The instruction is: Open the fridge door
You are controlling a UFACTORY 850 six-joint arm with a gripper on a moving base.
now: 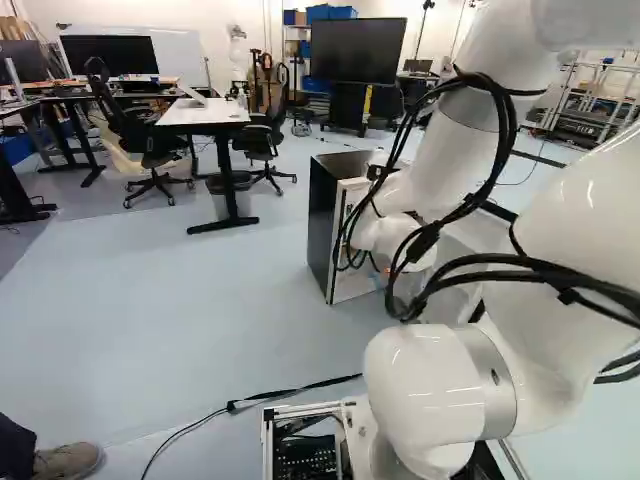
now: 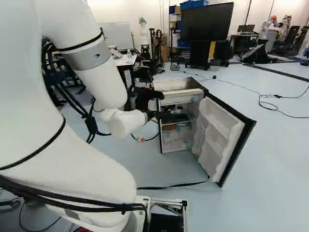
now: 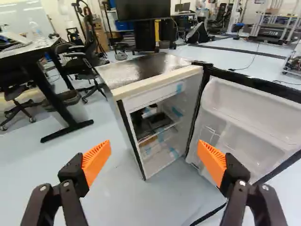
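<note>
The gripper (image 2: 157, 115) is in front of the fridge in the right base view, at the end of the white arm. In the wrist view the gripper (image 3: 154, 160) stands open, its two orange pads wide apart with nothing between them. Ahead of it is the small fridge (image 3: 149, 69), its interior facing me and dark items on a shelf. The fridge door (image 2: 226, 140) stands wide open, swung out to the right of the body, white shelves showing. The left base view shows the dark side of the fridge (image 1: 324, 215); the arm hides most of the door.
A white table (image 1: 205, 113) with office chairs (image 1: 150, 135) stands beyond the fridge to the left. A big screen (image 2: 206, 21) is behind it. A strap (image 2: 174, 185) lies on the floor by the door's lower edge. Another robot (image 2: 143, 34) stands far back.
</note>
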